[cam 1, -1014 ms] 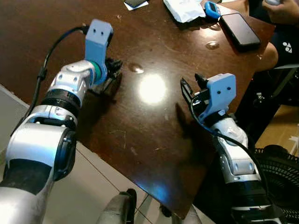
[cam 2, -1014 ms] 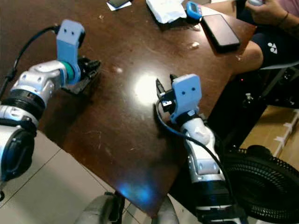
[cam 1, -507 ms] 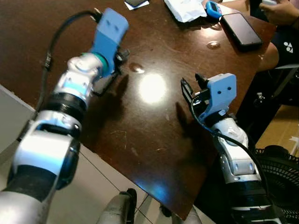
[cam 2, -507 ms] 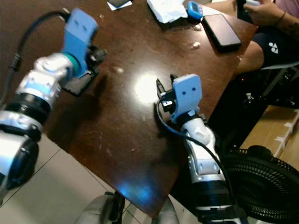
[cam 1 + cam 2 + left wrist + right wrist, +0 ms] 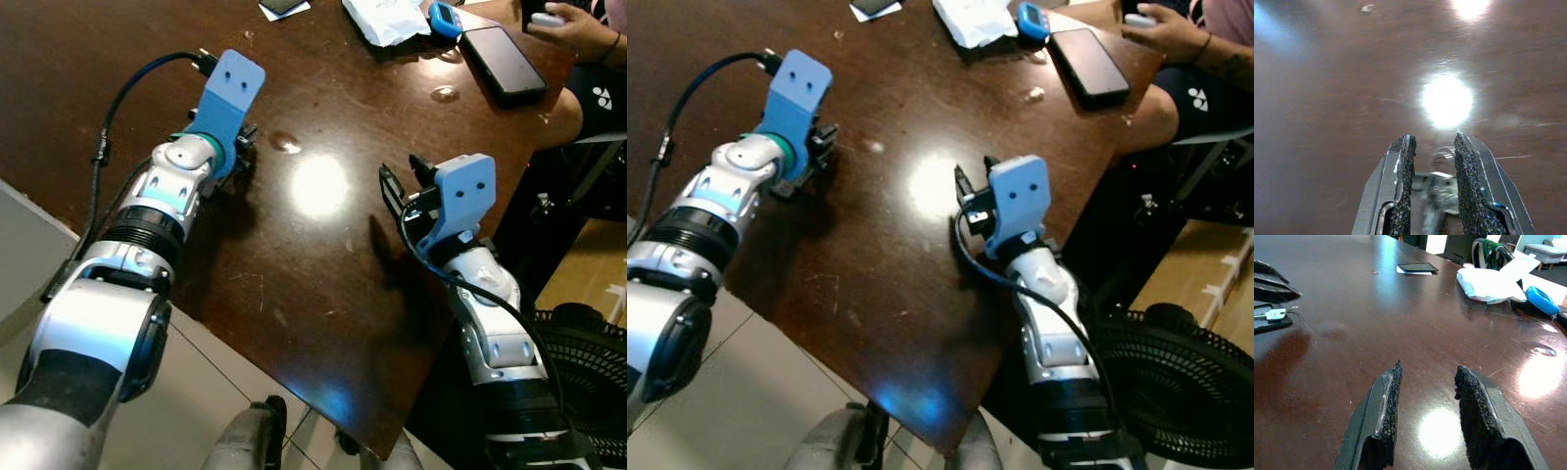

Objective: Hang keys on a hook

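Left end effector (image 5: 1432, 161) low over glossy dark-brown wooden worktop (image 5: 323, 245), fingers clamped on silvery metal keys (image 5: 1440, 188). Right end effector (image 5: 1425, 396) gapes wide, empty, at the right.

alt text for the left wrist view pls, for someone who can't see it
The left gripper points down at a glossy dark brown table, its two black fingers either side of a set of silvery keys with a ring. The keys are blurred, and a bright lamp reflection glares on the wood just beyond the fingertips.

Keys (image 5: 1442, 188) blurred between left pincer (image 5: 1432, 152) fingers, seemingly gripped.
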{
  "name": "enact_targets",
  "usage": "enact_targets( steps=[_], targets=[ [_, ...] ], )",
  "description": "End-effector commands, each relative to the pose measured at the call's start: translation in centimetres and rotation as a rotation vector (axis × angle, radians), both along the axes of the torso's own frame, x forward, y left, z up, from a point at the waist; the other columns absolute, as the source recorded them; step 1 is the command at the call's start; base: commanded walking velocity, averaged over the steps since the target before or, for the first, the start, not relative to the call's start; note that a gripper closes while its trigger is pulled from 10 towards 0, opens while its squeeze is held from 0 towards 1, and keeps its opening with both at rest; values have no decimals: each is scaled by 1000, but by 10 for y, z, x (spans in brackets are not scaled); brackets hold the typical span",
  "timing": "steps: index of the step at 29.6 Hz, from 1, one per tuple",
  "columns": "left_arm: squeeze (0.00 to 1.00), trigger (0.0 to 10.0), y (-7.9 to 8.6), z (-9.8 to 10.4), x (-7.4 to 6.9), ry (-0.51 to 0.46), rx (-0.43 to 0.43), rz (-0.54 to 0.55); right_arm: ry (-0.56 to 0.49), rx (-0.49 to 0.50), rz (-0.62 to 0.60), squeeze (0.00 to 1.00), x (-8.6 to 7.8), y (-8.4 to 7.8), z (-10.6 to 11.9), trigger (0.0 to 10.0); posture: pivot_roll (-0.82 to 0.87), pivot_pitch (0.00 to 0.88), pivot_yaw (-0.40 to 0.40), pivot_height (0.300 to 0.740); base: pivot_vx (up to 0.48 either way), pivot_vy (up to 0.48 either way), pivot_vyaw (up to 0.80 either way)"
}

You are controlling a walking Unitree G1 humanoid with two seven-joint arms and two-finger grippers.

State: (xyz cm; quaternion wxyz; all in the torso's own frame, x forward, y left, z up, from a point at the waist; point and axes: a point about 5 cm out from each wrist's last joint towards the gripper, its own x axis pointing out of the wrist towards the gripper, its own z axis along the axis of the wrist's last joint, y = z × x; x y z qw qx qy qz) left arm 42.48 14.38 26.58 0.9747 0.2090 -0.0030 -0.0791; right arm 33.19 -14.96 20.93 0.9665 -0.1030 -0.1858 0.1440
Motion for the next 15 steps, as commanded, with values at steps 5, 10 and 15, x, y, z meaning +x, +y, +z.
enact_targets(
  steps=[5, 10, 15],
  targets=[
    [0, 10000, 13, -15, -1, 56, 17, 39, 28, 8, -1, 0, -3, 0, -8, 10000, 16, 325, 122, 740, 0, 0, 0],
    [0, 10000, 10, -18, -1, 111, -77, 8, 28, 7, -1, 0, -2, -1, -8, 10000, 16, 326, 119, 740, 0, 0, 0],
    [0, 10000, 7, -11, 0, 125, -207, 0, 29, 7, -1, 0, -2, -1, -8, 10000, 17, 326, 117, 740, 0, 0, 0]
  ],
)
